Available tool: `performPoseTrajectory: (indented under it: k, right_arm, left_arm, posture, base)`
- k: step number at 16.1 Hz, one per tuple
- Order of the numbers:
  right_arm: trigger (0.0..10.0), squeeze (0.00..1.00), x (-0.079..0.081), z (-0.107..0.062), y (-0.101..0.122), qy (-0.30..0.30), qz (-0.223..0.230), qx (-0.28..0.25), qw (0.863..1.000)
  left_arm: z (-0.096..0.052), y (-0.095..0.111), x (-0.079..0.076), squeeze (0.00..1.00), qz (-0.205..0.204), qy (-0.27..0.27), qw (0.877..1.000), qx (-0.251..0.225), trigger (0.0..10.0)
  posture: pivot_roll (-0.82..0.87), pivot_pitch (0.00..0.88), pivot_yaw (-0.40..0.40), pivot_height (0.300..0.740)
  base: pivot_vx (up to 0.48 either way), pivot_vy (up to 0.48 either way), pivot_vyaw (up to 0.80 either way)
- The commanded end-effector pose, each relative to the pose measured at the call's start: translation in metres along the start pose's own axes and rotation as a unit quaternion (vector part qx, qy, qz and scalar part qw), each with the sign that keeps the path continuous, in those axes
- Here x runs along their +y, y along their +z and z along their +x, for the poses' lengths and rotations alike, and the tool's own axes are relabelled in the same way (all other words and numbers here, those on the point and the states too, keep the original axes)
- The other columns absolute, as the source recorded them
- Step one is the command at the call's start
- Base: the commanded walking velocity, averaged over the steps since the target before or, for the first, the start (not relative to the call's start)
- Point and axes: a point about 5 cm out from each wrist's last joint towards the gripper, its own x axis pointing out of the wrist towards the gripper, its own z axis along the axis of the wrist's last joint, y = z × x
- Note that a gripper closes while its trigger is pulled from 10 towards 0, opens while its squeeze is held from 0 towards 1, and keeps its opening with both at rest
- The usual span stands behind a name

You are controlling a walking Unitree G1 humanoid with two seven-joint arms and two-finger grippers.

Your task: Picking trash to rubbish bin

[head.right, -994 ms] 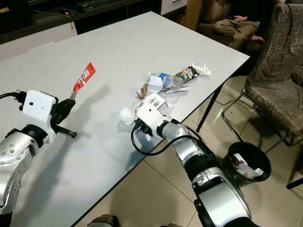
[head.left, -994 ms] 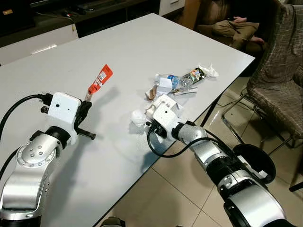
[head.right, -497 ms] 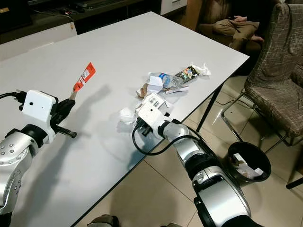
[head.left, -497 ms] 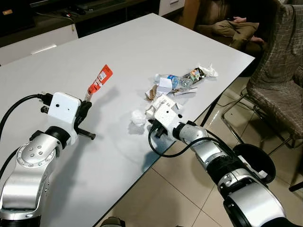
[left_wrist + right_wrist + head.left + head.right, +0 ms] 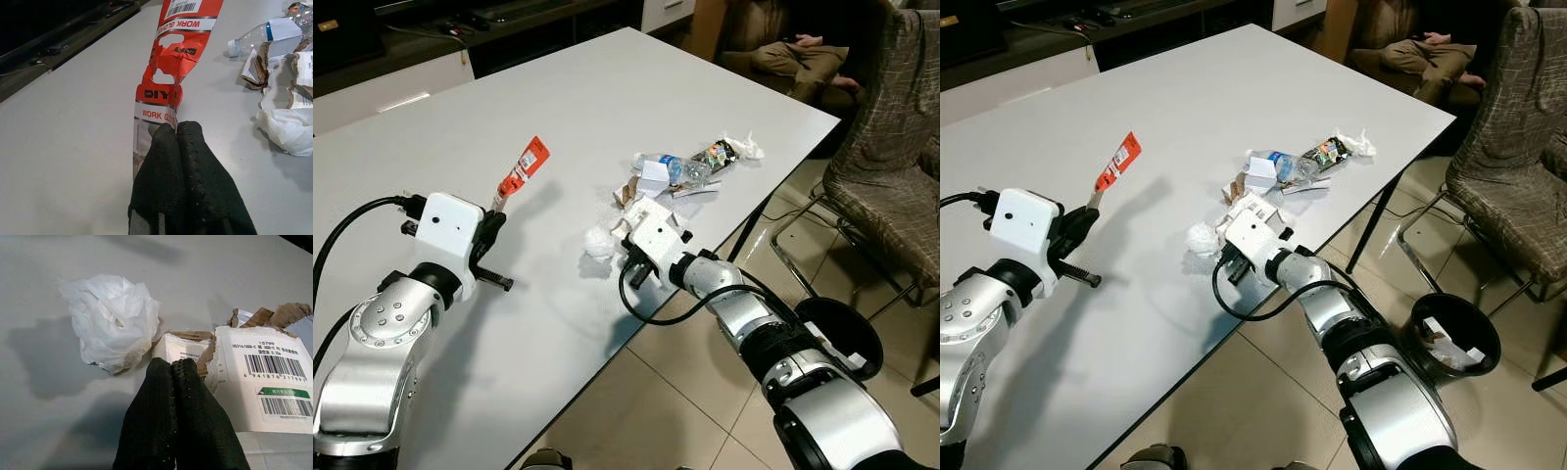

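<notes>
White surface point(image 5: 607, 117) runs from the robot toward a far seat, with tiled floor point(image 5: 656, 411) off its right edge. Nearest, the left gripper point(image 5: 175, 128) hangs above the surface, jaws clamped on a red work-glove packaging strip point(image 5: 171, 63) that stands up from its fingers. Farther along, the right gripper point(image 5: 169, 363) sits low at the near edge of the trash, jaws pressed together, tips touching a torn cardboard box point(image 5: 188, 348) just beside a crumpled white tissue point(image 5: 110, 320). Beyond lie a plastic bottle point(image 5: 680, 168) and a wrapper point(image 5: 715, 154). On the floor at right stands a black rubbish bin point(image 5: 1454, 333).
</notes>
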Motion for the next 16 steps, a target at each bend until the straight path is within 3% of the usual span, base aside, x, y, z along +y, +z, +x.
performPoseTrajectory:
  k: [1, 6, 9, 14, 16]
  right_arm:
    - [0.0, 0.00, -0.002, -0.001, 0.000, -0.006, 0.008, -0.005, 1.000]
    - [0.0, 0.00, -0.010, -0.007, 0.016, -0.033, 0.001, -0.050, 0.998]
    - [0.0, 0.00, -0.021, -0.031, 0.044, -0.094, -0.008, -0.115, 0.989]
    - [0.0, 0.00, -0.010, -0.074, 0.072, -0.158, -0.014, -0.160, 0.974]
    - [0.0, 0.00, -0.011, -0.083, 0.072, -0.191, -0.013, -0.165, 0.968]
  left_arm:
    - [-0.001, 0.004, -0.004, 0.00, 0.003, -0.013, 1.000, -0.007, 0.0]
    - [-0.001, 0.005, -0.003, 0.00, 0.003, -0.011, 1.000, -0.010, 0.0]
    - [-0.002, 0.004, -0.004, 0.00, -0.005, -0.010, 1.000, -0.015, 0.0]
    - [0.003, 0.006, -0.009, 0.00, -0.019, -0.013, 0.999, -0.027, 0.0]
    - [0.007, 0.007, -0.012, 0.00, -0.023, -0.013, 0.999, -0.032, 0.0]
  posture:
    - [0.10, 0.075, -0.046, 0.740]
    - [0.11, 0.074, -0.048, 0.740]
    - [0.10, 0.070, -0.046, 0.740]
    - [0.07, 0.059, -0.034, 0.740]
    - [0.05, 0.053, -0.026, 0.740]
  base:
    - [0.000, 0.000, 0.00]
    - [0.000, 0.000, 0.00]
    - [0.000, 0.000, 0.00]
    - [0.000, 0.000, 0.00]
    - [0.000, 0.000, 0.00]
